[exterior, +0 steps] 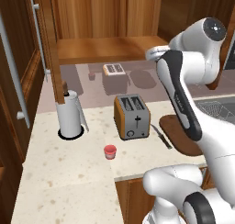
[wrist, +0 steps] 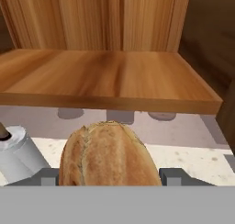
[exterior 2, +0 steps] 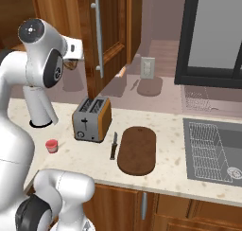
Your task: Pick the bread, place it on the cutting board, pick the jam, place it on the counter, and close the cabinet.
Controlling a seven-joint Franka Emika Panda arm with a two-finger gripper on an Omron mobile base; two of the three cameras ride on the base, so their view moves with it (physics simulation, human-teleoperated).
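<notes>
A crusty golden-brown bread [wrist: 108, 154] sits between my two finger tips, and my gripper [wrist: 108, 177] is shut on it. It hangs in front of the open cabinet's lower shelf [wrist: 110, 81], high above the counter [exterior: 69, 172]. From the right base view the hand [exterior 2: 71, 59] is up at the left, near the cabinet door [exterior 2: 111, 31]. The jam [exterior: 109, 151] [exterior 2: 51, 146], a small red jar, stands on the counter in front of the toaster. The dark oval cutting board [exterior 2: 137, 149] lies right of the toaster, partly behind my arm in the left base view [exterior: 176, 129].
A toaster [exterior: 131, 116] [exterior 2: 92, 119] stands mid-counter, with a knife [exterior 2: 114, 145] between it and the board. A paper towel roll [exterior: 69, 115] is at the back left. The sink [exterior 2: 215, 149] is to the right. The cabinet's left door [exterior: 50, 48] stands open.
</notes>
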